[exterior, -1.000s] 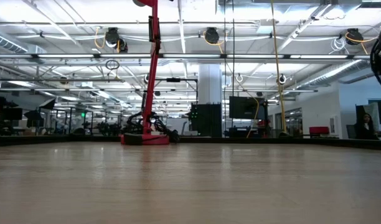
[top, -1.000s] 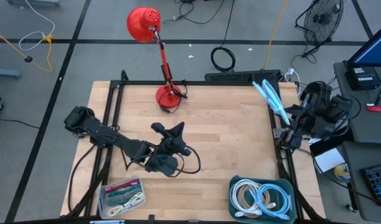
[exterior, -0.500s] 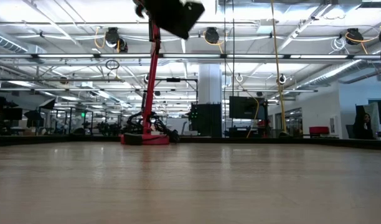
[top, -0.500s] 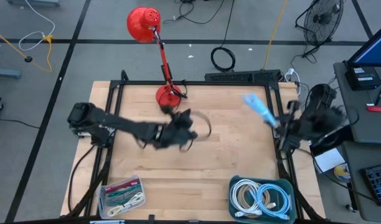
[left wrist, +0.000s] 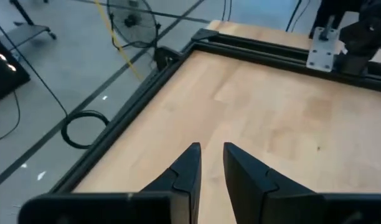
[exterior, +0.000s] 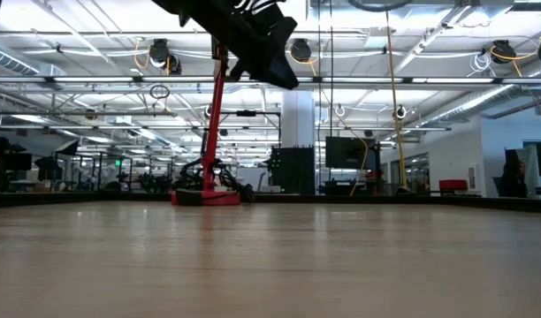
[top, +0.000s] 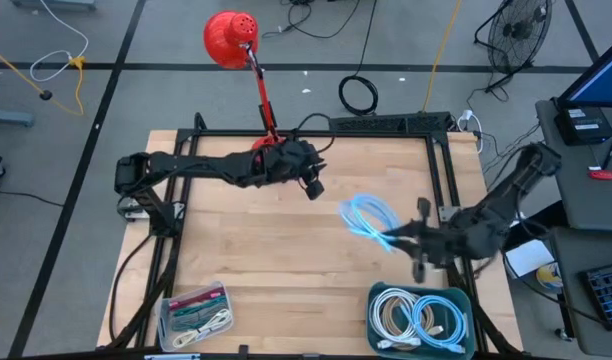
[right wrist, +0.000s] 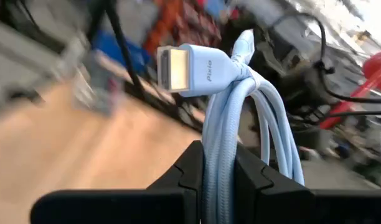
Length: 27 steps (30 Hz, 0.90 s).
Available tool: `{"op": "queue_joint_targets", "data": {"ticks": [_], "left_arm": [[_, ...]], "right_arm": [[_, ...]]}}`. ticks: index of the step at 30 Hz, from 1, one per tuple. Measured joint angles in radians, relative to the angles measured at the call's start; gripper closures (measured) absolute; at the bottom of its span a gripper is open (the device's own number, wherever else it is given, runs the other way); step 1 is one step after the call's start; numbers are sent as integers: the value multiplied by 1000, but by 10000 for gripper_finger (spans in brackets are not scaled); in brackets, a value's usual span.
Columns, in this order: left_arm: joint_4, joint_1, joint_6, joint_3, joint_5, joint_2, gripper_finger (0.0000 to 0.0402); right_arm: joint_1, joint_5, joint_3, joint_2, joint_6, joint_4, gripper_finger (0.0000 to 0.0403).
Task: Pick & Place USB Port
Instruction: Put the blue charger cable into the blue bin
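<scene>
A light blue USB cable (top: 369, 218), coiled into a bundle, hangs over the table's right middle with my right gripper (top: 398, 236) shut on it. In the right wrist view its white plug (right wrist: 178, 67) sticks out past the fingers. My left gripper (top: 311, 185) hovers at the far side of the table beside the red lamp's base. Its fingers (left wrist: 211, 152) stand a little apart with nothing between them, over bare wood. In the low view the left arm (exterior: 248, 35) shows high above the table. My right gripper pinches several strands of the coiled cable (right wrist: 218, 155) between its two fingers, below the plug end. The fingers reach about level from the table's right side. The bundle is lifted clear of the table, its loops (top: 364, 212) standing out beyond the fingertips.
A red desk lamp (top: 269, 152) stands at the far middle. A blue bin (top: 468, 300) of white and blue cables sits near right, a clear bin (top: 164, 305) of cables near left. Black frame rails (top: 441, 180) border the table; a power strip (top: 386, 123) lies along the far edge.
My left gripper has swung from the near left middle toward the far edge, ending beside the lamp's base. My right gripper has come from the right edge toward the table's middle and near side, carrying the blue cable clear of the table.
</scene>
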<state>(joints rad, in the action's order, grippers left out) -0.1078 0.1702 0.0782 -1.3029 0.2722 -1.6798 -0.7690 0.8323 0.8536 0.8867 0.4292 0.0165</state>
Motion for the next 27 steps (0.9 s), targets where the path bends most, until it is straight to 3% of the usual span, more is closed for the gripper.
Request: {"op": "queue_joint_targets", "data": {"ticks": [5,10,17,23,25,27], "left_arm": [[-14,-38,-5,0,-3,-2,331],[-51,-92,3,0,1,-11,332],[-134,-177,14,-1,95,-33,332],[-123,-227,14,-2,154,-51,332],[-132,-238,15,0,179,-55,332],[-130,-246,25,0,196,-56,332]], "right_arm": [[187,-57,278,146,103,222,370],[514,-405,432,158,90,309,370],[1053,-869,403,71,-22,290,371],[1507,-1308,327,82,-300,134,371],[1620,-1392,288,107,-452,71,371],[1693,-1401,233,131,-646,8,371]]}}
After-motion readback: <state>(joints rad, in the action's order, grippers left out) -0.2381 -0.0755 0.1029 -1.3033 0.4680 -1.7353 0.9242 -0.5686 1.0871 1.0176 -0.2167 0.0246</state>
